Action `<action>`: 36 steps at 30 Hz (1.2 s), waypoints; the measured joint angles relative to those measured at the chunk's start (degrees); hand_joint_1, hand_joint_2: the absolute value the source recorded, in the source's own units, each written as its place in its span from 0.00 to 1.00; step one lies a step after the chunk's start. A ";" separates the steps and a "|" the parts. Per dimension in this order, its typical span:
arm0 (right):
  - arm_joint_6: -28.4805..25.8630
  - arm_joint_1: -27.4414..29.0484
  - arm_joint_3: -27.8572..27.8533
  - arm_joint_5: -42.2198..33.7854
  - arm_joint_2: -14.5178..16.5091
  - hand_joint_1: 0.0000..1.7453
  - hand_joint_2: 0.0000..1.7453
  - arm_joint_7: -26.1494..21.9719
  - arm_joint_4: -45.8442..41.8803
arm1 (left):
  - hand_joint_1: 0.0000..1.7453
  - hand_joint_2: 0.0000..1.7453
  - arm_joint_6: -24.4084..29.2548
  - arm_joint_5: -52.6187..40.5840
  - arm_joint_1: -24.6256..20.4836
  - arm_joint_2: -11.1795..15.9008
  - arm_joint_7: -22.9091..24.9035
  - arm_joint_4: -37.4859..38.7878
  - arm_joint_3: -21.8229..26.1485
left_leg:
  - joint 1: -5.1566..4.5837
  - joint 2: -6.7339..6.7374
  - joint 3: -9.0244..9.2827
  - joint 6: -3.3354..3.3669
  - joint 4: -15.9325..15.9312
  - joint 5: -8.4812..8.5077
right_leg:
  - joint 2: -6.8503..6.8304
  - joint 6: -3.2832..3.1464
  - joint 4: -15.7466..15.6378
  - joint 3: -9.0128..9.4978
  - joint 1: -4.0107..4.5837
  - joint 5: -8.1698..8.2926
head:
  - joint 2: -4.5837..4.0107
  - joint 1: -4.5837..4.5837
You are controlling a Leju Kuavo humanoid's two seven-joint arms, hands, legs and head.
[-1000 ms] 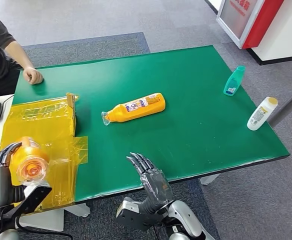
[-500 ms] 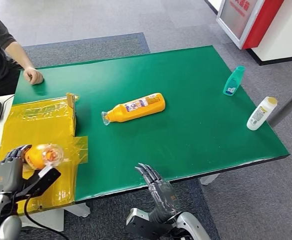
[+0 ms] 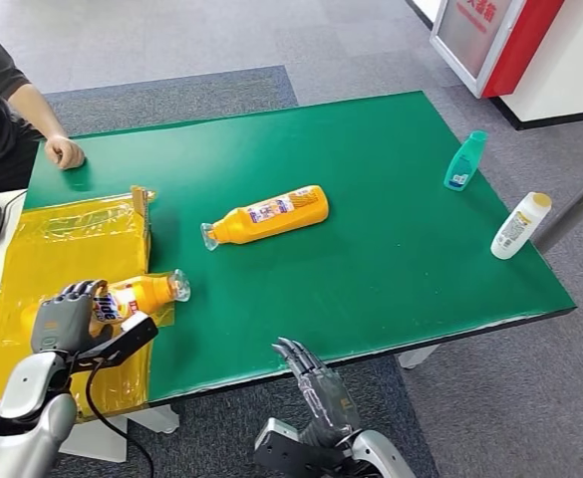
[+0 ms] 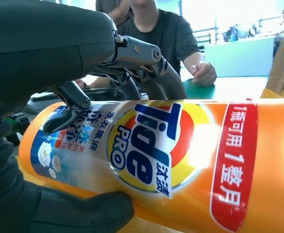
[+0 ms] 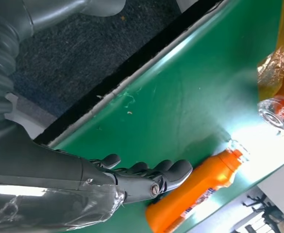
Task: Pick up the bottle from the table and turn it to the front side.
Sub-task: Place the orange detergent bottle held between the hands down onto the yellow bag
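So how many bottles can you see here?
4: an orange Tide bottle in the left hand, another orange bottle mid-table, a teal bottle and a white bottle at the table's right edge.

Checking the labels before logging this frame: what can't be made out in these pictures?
- Held orange bottle: its base, head view, hidden by the left robot hand.
- Its cap end, left wrist view, cut off by the picture's edge.
- Labels on the teal bottle and white bottle, head view: too small to read.

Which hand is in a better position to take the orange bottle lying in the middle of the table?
Likely the right hand: it hangs open by the near edge, facing the lying bottle. The left hand already grips another orange bottle over the yellow film.
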 joint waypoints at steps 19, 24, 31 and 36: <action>-2.69 2.76 -0.65 -1.24 -0.32 0.00 1.00 1.65 0.31 | 0.00 1.00 11.68 0.14 6.94 -1.17 1.23 -15.30 -3.47 | 0.00 0.00 -0.10 0.05 0.00 -0.07 | 0.00 0.03 0.00 -0.07 0.00 -0.04 | 0.00 0.01; -3.20 3.72 -1.00 -1.24 -0.70 0.00 1.00 2.04 -0.52 | 0.00 1.00 14.18 0.81 9.92 -1.95 0.43 -21.65 -2.21 | 0.00 0.00 -0.11 0.07 0.00 -0.09 | 0.00 0.05 -0.01 -0.07 0.00 -0.07 | 0.00 0.00; -6.02 5.11 -1.40 -1.28 -1.27 0.00 1.00 3.26 -1.89 | 0.00 1.00 19.90 18.35 15.06 -4.10 -11.68 -28.27 -0.54 | 0.00 0.00 -0.11 0.09 0.00 -0.12 | 0.00 0.08 -0.01 -0.05 -0.01 -0.11 | 0.00 0.01; -10.42 6.93 -1.80 -3.92 -1.99 0.00 1.00 0.22 -4.48 | 0.00 1.00 9.34 52.99 21.50 -7.29 -28.82 -32.97 1.09 | -0.02 0.00 -0.12 0.14 0.00 -0.24 | 0.00 0.11 -0.02 -0.04 -0.05 -0.21 | 0.00 0.01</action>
